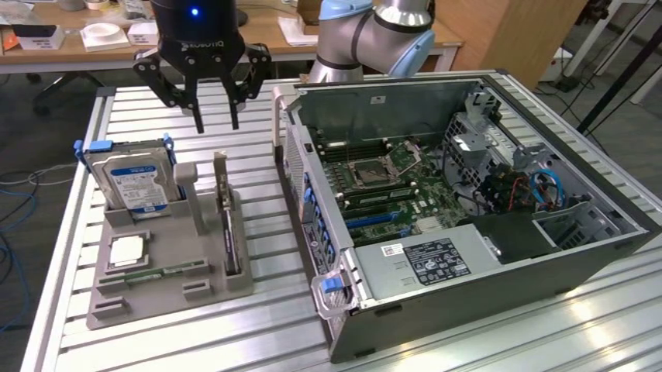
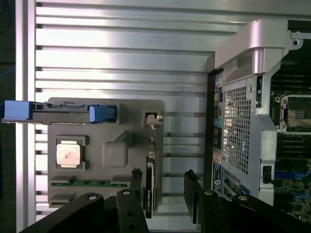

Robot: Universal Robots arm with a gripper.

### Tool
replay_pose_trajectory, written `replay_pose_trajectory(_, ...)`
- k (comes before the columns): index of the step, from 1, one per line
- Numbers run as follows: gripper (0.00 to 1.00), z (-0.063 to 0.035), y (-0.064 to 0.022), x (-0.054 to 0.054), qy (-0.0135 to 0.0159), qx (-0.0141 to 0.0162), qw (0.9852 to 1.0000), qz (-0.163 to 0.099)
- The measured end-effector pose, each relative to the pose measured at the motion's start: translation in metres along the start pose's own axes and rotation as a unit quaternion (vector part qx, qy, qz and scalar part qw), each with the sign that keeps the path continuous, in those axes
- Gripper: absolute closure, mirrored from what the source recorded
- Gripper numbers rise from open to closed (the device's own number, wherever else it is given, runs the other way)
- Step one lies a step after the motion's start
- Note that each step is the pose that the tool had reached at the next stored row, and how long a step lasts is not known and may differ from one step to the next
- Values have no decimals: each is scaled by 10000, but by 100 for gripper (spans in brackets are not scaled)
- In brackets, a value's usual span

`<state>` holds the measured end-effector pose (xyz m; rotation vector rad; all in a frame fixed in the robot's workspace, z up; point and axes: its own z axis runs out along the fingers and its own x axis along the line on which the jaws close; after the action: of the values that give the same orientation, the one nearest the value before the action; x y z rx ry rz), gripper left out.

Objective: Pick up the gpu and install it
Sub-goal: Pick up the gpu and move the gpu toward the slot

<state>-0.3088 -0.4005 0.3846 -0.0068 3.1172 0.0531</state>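
**A:** Closest in, the gripper (image 2: 164,179) has its two black fingers (image 2: 137,187) spread wide with nothing between them. They sit one to each side of the gpu (image 2: 150,184), hanging above it and not touching.

**B:** Where does the card sit?

**A:** It stands on edge in a slot of the grey holder (image 1: 207,293), along the holder's edge nearest the computer case (image 1: 486,291). Standing upright probably leaves its thin top edge free for a pinch from above.

**B:** What is it made of?

**A:** It is a flat dark slab on green board, with a silver bracket at the far end. The holder is matte and blocky. It also props up a hard drive (image 1: 132,182) with blue tabs and beds a processor (image 1: 126,249) and a memory stick (image 1: 155,273).

**B:** And what is under it all?

**A:** A ribbed aluminium table (image 1: 259,333), bright with glare. The holder sits by the table edge on the exterior view's left. The case lies open beside it with its motherboard (image 1: 393,186) facing up, likely so a card can go straight down.
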Motion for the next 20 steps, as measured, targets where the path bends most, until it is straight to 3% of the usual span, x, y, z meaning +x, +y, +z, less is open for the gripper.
replay_pose_trajectory(11,53,22,-1,1,0,0,10000,0)
replay_pose_trajectory(13,53,158,-5,4,0,0,10000,0)
replay_pose_trajectory(20,53,174,-6,4,0,0,10000,0)
